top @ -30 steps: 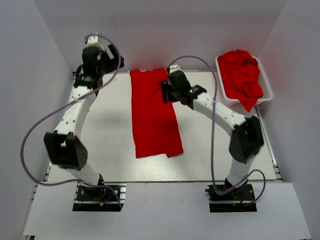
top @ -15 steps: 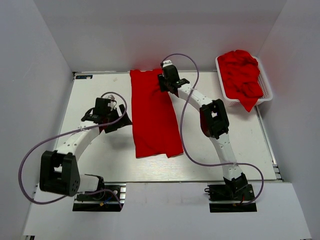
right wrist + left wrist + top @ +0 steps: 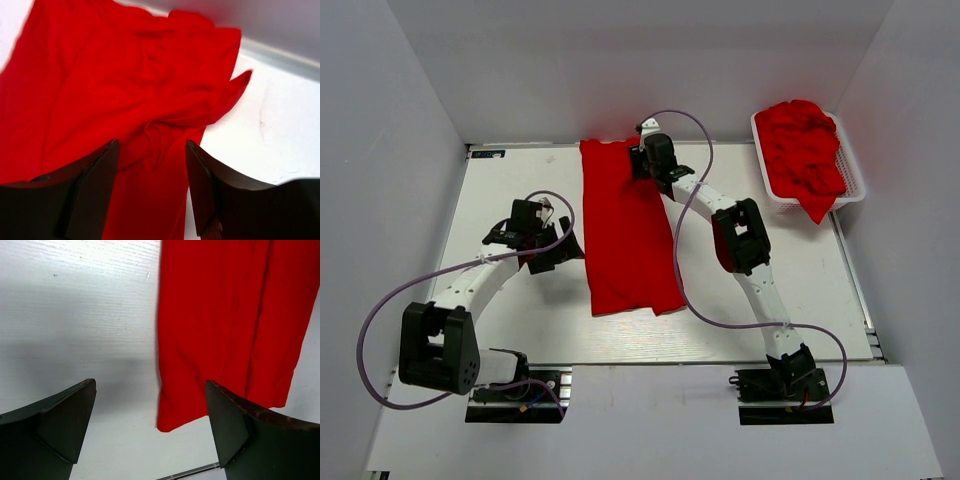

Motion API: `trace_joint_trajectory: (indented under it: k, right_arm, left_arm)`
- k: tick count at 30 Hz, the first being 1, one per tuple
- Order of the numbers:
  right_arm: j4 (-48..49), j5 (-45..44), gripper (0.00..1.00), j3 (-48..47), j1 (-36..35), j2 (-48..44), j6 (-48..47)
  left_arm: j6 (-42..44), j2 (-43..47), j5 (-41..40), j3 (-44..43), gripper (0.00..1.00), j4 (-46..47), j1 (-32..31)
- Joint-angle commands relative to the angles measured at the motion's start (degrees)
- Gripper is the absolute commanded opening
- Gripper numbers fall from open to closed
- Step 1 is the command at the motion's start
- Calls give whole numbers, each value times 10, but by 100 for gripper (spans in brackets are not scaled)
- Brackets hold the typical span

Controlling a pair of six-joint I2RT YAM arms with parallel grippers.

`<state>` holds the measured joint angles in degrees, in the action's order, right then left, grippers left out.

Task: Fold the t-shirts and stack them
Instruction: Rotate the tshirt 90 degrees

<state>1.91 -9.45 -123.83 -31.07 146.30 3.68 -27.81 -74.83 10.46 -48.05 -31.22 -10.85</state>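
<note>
The t-shirt (image 3: 625,235) lies mid desk (image 3: 510,175), 12 to 6 o'clock. Left hand (image 3: 150,382) at its 9 o'clock edge, right hand (image 3: 152,145) over the bunched 1 o'clock corner, both gaping, empty; smooth that corner first.

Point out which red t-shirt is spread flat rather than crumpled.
The t-shirt in the middle of the table: it lies flat as a long strip. The other t-shirts are heaped, crumpled, in the white basket at the far right.

Soft matt red cloth t-shirt (image 3: 625,235) on a faintly grained white table (image 3: 520,180); white plastic basket (image 3: 790,201).
</note>
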Motion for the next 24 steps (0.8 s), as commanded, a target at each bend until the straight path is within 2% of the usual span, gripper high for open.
trace_joint_trajectory:
  k: [1,9,12,15,24]
  right_arm:
    - [46,8,61,-18,7,8,4]
    - [57,7,65,-12,11,25,9]
    - [73,2,60,-13,13,35,14]
    - [71,4,49,-33,15,47,13]
    - [60,29,48,-50,20,55,10]
  left_arm:
    - [7,2,13,-3,100,-8,0]
    - [13,-16,13,-13,100,-8,0]
    - [18,-23,13,-19,100,-13,0]
    - [18,-30,13,-19,100,-13,0]
    - [23,-36,13,-24,100,-23,0]
